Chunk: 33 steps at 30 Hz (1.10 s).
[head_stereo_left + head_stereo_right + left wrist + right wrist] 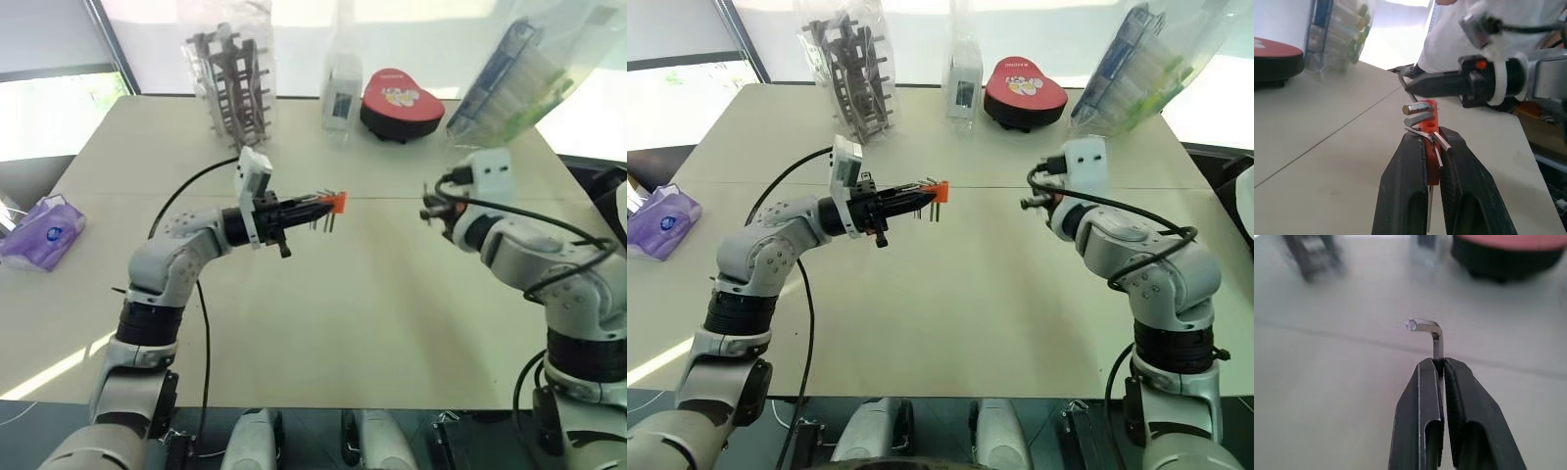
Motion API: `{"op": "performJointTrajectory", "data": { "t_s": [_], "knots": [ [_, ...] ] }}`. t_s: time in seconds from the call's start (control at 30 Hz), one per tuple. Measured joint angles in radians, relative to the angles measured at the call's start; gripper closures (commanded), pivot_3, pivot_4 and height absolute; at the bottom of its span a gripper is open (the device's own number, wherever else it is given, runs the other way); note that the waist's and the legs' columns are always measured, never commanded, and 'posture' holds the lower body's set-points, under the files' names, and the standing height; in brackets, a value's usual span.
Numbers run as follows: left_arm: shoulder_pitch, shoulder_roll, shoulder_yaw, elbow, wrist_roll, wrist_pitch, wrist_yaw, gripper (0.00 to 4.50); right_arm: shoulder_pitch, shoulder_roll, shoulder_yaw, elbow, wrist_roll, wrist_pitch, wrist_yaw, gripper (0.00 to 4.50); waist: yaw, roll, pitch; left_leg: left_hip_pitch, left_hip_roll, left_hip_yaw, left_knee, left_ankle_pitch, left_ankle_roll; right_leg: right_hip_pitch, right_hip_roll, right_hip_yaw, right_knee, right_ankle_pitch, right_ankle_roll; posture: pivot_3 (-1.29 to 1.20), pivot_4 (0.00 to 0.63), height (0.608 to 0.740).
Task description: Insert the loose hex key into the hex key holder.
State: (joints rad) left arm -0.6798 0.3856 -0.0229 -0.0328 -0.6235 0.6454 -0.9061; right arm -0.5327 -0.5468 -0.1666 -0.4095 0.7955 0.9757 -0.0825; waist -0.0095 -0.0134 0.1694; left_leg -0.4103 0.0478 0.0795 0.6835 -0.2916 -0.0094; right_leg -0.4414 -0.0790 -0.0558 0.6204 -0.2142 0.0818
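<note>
The left gripper (pixel 1432 147) is clenched on the hex key holder (pixel 1429 128), an orange block held in the air above the table (pixel 323 323), with its grey keys fanning out from it. The right gripper (pixel 1440 364) is clamped on the long leg of the loose hex key (pixel 1431 333), whose short bent end sticks out past the fingertips. Seen from the head, the key is up off the table too, well apart from the holder and on the robot's right of it, at about the same height.

The step in hand looks like bringing the key across to the holder. To do it well, I would keep the holder steady and let only the right arm travel. An empty hole shows on the orange face nearest the right arm; the key should be lined up straight with it before pushing. The keys already seated crowd that face, so approach slowly and avoid knocking them
</note>
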Motion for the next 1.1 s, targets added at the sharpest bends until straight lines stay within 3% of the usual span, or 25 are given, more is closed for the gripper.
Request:
{"op": "performJointTrajectory", "data": {
  "t_s": [0.17, 0.43, 0.73, 1.1],
  "knots": [
    [-0.060, -0.009, 0.004, 0.053, 0.003, -0.001, 0.010, 4.50, 0.023, 0.178, 0.045, -0.033, -0.088, -0.382, 0.237, 4.48, -0.004, 0.000, 0.000, 0.000, 0.000, 0.000, 0.000, 0.000, 0.000, 0.000, 0.000, 0.000, 0.000, 0.000, 0.000, 0.00, 0.150, 0.740],
    [-0.114, 0.012, 0.009, 0.088, 0.005, 0.002, 0.018, 4.50, 0.049, 0.391, 0.160, 0.053, -0.174, -0.658, 0.411, 4.48, -0.002, 0.000, 0.000, 0.000, 0.000, 0.001, 0.000, 0.000, 0.000, 0.000, 0.000, 0.000, 0.001, 0.000, 0.000, 0.00, 0.150, 0.740],
    [-0.087, 0.087, 0.042, 0.005, 0.001, 0.027, 0.023, 4.50, -0.005, 0.459, 0.196, 0.219, -0.272, -0.788, 0.481, 4.48, -0.005, 0.001, 0.000, 0.001, 0.001, 0.001, 0.000, 0.000, 0.000, 0.000, 0.000, 0.000, 0.002, 0.000, 0.000, 0.00, 0.150, 0.740],
    [-0.029, 0.104, 0.055, -0.061, 0.000, 0.047, 0.055, 4.50, -0.120, 0.478, 0.177, 0.270, -0.276, -0.809, 0.509, 4.48, -0.003, 0.001, 0.001, 0.001, 0.001, 0.002, 0.000, 0.000, -0.001, 0.000, 0.000, 0.000, 0.004, 0.000, 0.000, 0.00, 0.150, 0.740]
  ]
}}
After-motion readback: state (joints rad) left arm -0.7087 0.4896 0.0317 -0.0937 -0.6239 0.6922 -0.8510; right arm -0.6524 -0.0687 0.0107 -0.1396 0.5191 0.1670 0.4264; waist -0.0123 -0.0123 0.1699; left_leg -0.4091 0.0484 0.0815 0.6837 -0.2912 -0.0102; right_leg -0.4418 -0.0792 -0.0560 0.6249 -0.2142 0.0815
